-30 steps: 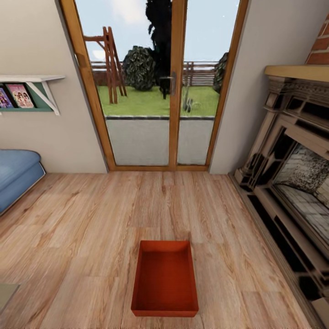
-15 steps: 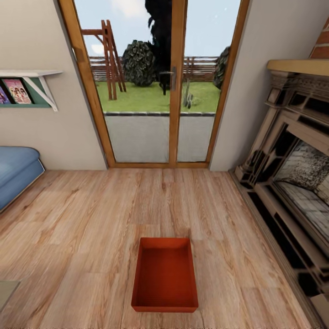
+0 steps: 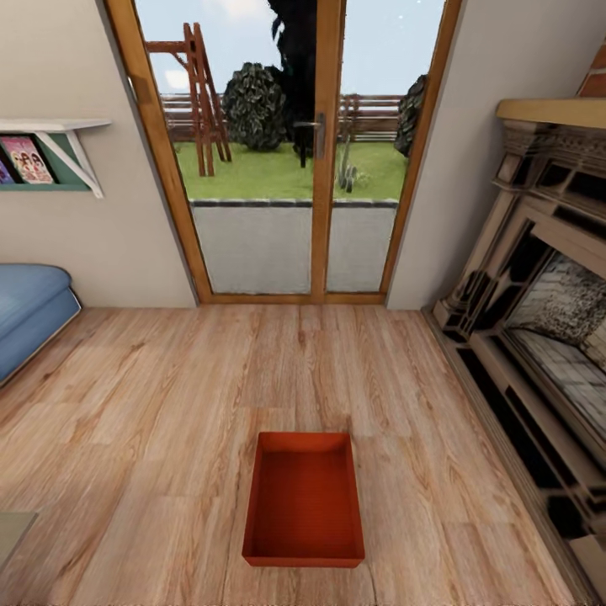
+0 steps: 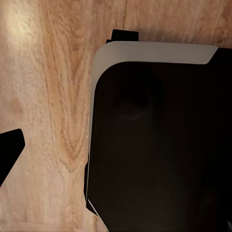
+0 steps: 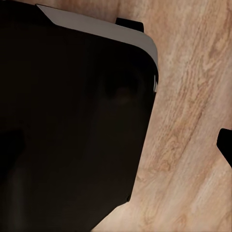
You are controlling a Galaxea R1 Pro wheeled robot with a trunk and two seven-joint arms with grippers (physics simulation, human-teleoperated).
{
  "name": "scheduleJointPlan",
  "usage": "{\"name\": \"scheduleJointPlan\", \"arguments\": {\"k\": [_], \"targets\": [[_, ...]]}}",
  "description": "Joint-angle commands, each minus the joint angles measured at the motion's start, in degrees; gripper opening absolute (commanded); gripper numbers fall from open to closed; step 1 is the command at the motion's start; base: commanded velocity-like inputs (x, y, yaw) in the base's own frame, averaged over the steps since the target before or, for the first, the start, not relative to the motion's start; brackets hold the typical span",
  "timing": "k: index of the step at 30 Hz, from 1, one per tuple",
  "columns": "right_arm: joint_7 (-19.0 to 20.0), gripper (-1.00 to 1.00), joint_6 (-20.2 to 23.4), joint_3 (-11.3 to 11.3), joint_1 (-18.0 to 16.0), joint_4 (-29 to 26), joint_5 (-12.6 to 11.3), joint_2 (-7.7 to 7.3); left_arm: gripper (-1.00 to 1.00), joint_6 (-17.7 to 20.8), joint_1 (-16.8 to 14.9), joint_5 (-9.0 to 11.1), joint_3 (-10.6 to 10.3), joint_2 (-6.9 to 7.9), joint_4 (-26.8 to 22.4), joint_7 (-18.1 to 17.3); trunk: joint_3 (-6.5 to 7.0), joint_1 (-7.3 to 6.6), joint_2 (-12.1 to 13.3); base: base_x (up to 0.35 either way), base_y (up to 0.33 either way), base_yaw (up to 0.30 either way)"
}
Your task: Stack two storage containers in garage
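One storage container (image 3: 304, 498) lies on the wood floor (image 3: 151, 421) just ahead of me, before the glass door (image 3: 290, 151). My claws' opening I cannot tell. I should approach straight and stop close.

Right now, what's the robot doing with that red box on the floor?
Nothing is holding it yet. One orange-red storage container sits empty on the light wood floor of the living room, straight ahead of the robot and in front of the glass door. The fireplace is to the right and the blue sofa to the left. The wrist views look down past a dark part of the robot's body at the wood floor, so I can't tell how its jaws stand.
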Motion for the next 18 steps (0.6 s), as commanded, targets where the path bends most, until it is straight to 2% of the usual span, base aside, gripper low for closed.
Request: {"name": "scheduleJointPlan", "arguments": {"k": [1,18], "targets": [[-0.06,1.0,-0.27,0.49,-0.05,0.15,-0.5,0.05,1.0,-0.18,-0.03,0.55,-0.07,0.0,0.05,0.01,-0.13,0.0,-0.02,0.0,0.0,0.0],[0.01,1.0,-0.35,0.42,-0.05,0.15,-0.83,0.01,1.0,-0.18,-0.03,0.55,-0.07,0.0,0.05,0.01,-1.63,0.0,-0.02,0.0,0.0,0.0]]}}
